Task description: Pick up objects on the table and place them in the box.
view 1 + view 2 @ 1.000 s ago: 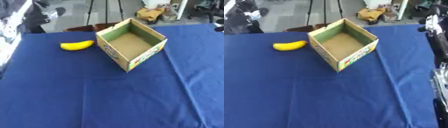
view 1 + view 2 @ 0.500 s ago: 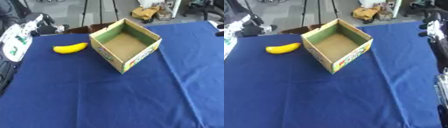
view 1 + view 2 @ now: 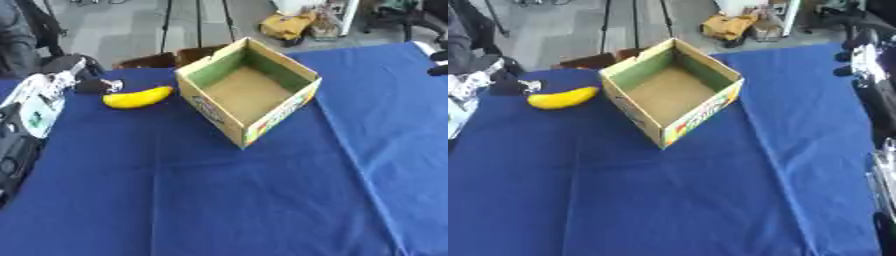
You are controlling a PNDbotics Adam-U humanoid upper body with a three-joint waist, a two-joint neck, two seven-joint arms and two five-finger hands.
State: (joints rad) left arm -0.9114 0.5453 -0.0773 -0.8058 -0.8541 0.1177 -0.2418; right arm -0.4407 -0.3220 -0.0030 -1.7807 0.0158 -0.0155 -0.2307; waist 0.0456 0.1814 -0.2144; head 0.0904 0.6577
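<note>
Left hand beside the banana, box open on the bench.

The banana point(image 3: 137, 97) lies on the blue bench point(image 3: 219, 200) left of the box point(image 3: 248, 90); left hand point(image 3: 83, 75) close by, right hand point(image 3: 859, 52) far right, finger states unclear.

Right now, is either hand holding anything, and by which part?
Nothing is held. The left hand is beside the banana's left end, not closed on it. The right hand is off at the right edge. The box is empty.

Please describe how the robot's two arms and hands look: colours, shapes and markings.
The left arm has a white shell with a small green marking and black parts below; the left hand is dark. The right arm is black with silver-white sections. The right hand shows as a black and silver-white shape.
</note>
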